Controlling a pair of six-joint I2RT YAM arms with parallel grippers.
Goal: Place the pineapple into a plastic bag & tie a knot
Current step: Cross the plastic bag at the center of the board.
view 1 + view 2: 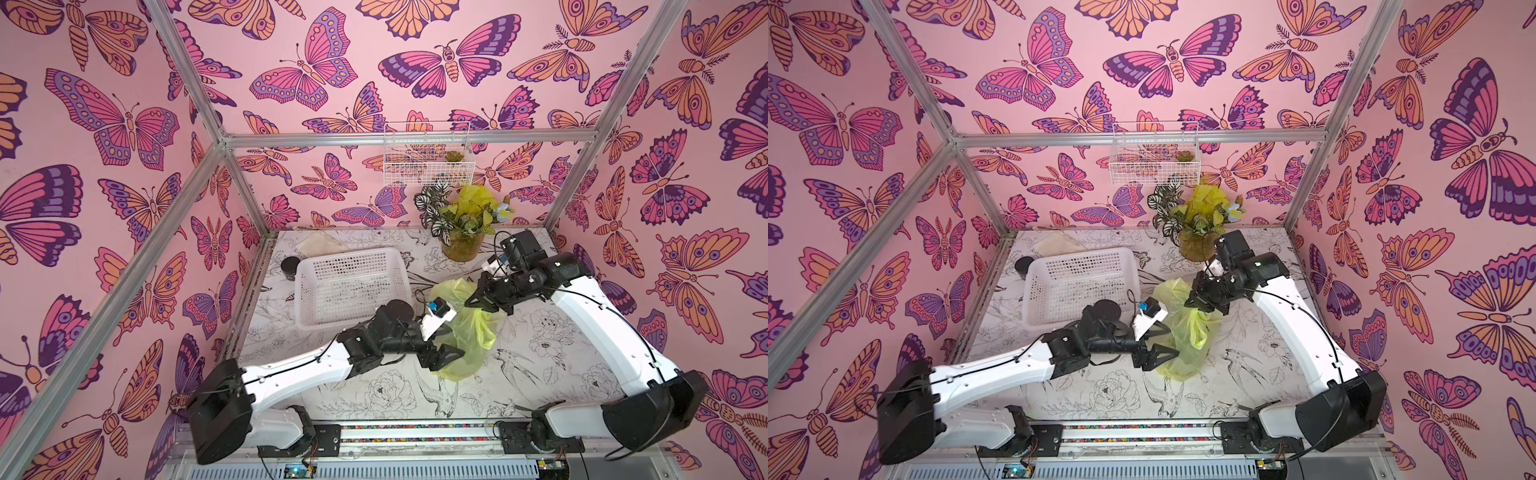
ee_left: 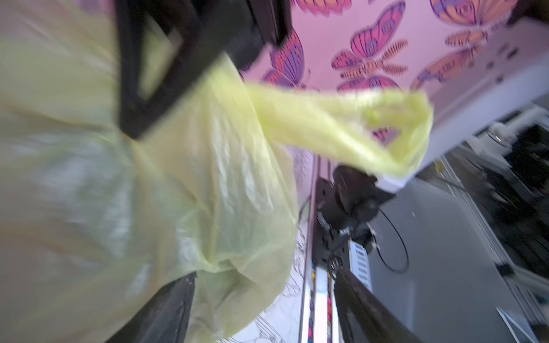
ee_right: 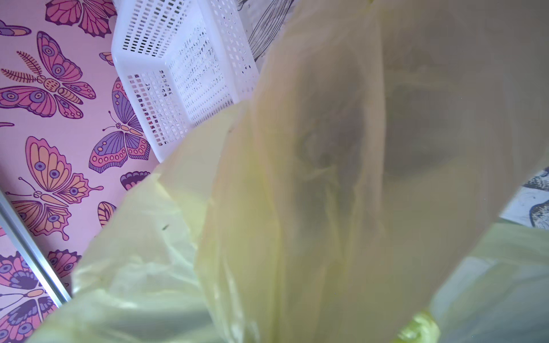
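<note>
Pink butterfly walls (image 1: 374, 62) framed by aluminium bars (image 1: 407, 139); wire shelf (image 1: 428, 166) hung at 12 o'clock; floral-print tabletop (image 1: 540, 353) lit evenly.

Stereo pair overhead, one camera on each wrist.
Both top views look steeply down from high at the front, far off, sharing the whole desk (image 1: 374, 395), white basket (image 1: 353, 286) and plastic bag (image 1: 473, 328). The left wrist view sits right against the bag, facing the butterfly wall (image 2: 356, 44); the right wrist view, equally near, also catches the basket.
</note>
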